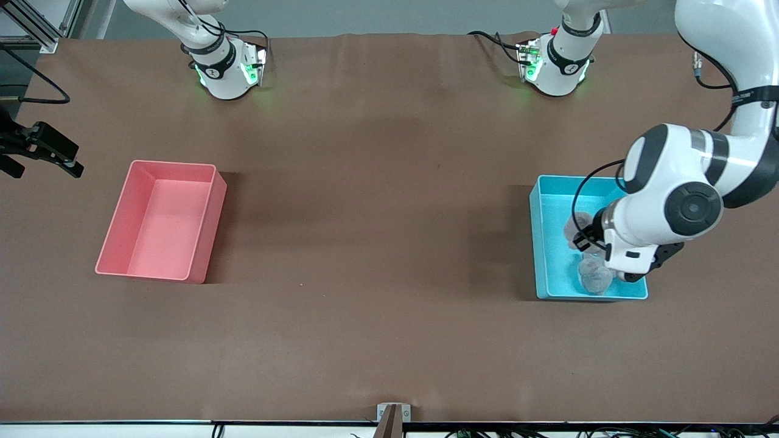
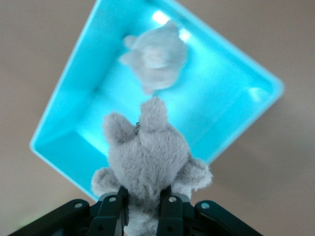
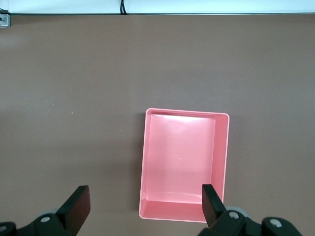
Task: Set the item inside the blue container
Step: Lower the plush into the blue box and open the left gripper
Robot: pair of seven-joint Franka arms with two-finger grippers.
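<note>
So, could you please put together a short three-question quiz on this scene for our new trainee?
1. True or false: the pink bin holds a plush toy.
2. What does the left gripper hold?
3. How many grey plush toys show at the blue container: A one, B two, C three?

Key:
1. False; it holds nothing.
2. A grey plush toy, gripped over the blue container.
3. B: the held one and a second plush toy lying inside. The right gripper waits open over the table beside the pink bin.
</note>
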